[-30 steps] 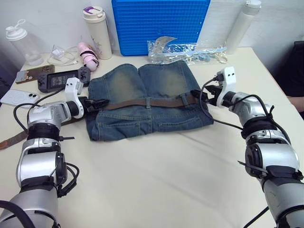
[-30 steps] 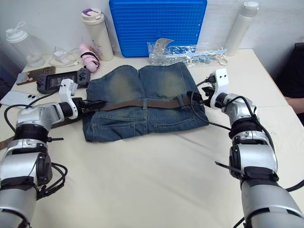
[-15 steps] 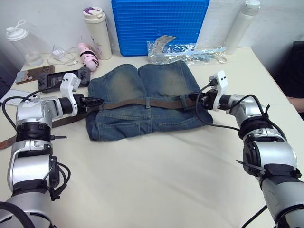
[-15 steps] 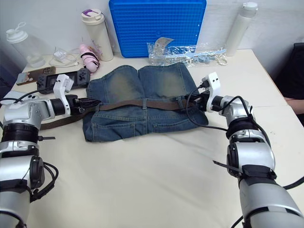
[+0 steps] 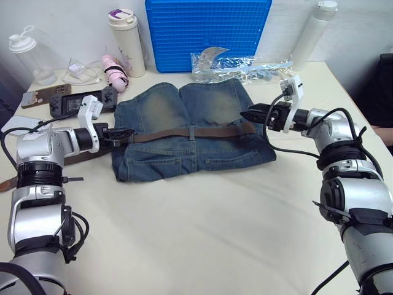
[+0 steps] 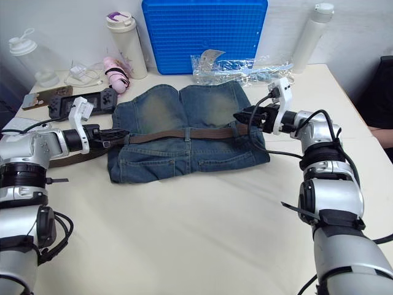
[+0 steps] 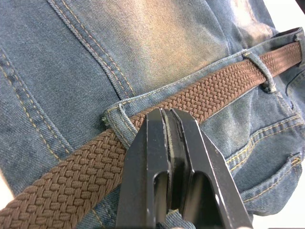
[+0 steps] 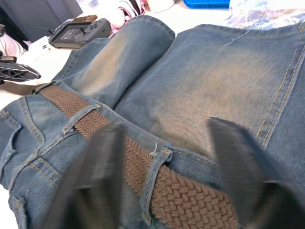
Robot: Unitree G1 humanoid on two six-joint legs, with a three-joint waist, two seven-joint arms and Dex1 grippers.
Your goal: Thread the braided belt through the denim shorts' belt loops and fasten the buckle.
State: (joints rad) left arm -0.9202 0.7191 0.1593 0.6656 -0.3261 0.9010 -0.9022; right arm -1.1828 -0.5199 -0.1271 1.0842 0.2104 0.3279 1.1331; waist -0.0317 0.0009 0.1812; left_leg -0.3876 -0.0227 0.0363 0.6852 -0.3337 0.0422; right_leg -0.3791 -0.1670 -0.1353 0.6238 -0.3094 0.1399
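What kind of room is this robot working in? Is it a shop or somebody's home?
Probably a lab or office desk, not a shop: a plain white table against a wall, cluttered with drink bottles, a handheld game console and a phone.

My shorts [image 5: 190, 132] are faded blue denim with pale yellowish patches and tan stitching. The belt [image 7: 200, 93] is dark brown, woven in a braid. The board [image 5: 207, 31] is bright blue, grid-textured. My tool [image 7: 167, 157] fingers are black. The desk [image 5: 202, 233] is cream.

You see your right gripper [image 8: 164, 157] spread wide above the braided belt [image 8: 143, 167], which runs under three belt loops [image 8: 153, 179] on the denim shorts [image 8: 200, 90].
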